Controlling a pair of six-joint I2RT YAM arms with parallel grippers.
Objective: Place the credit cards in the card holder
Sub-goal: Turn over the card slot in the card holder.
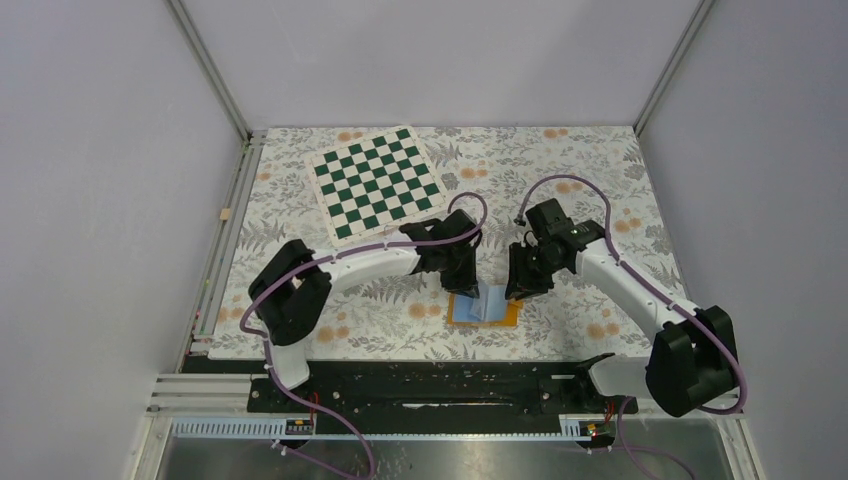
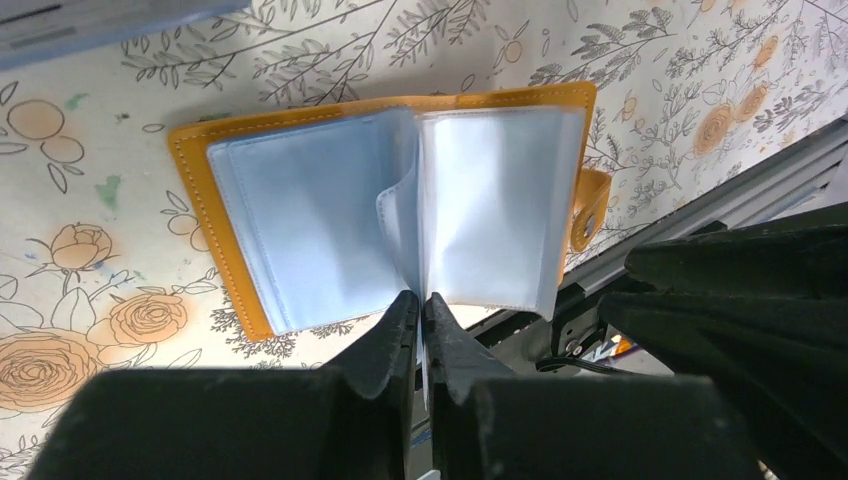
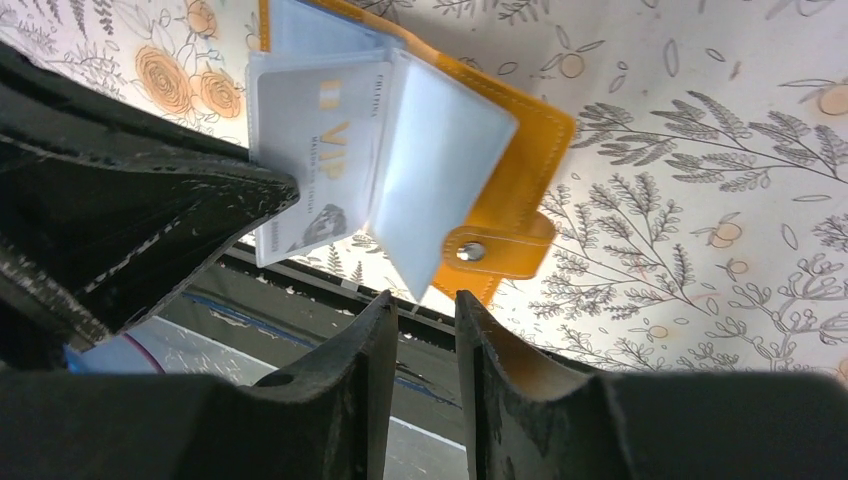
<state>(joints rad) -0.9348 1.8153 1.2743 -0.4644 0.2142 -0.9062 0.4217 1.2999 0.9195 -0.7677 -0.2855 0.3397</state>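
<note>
Left gripper (image 2: pixel 421 302) is clenched on the near edge of a clear sleeve (image 2: pixel 398 225), holding that leaf up from the open card holder (image 2: pixel 225 280). The right gripper (image 3: pixel 425 300) stands with jaws parted and nothing between them, just beside the holder's near edge. The card holder lies opened on the floral tablecloth (image 3: pixel 700 180), near the front of the table, between the two grippers.

Risks, as judged:
- A white card (image 3: pixel 315 150) marked VIP sits in a sleeve; how deep it is seated cannot be told. If it is shallow, it may slide out when the leaf is tilted or let go.
- The sleeve is thin, glossy and limp. A pull by the left gripper may lift or drag the whole light holder, or crease the leaf.
- The right fingers are near the snap tab (image 3: pixel 495 250); a careless approach may catch it and swing the holder.

Materials:
- Cover: orange, leather-like, stitched along the rim, rectangular with rounded corners.
- Lining: light blue.
- Sleeves: transparent film, reflective.
- Snap tab: carries a round metal stud.
- Card: rigid, flat, smooth.
</note>
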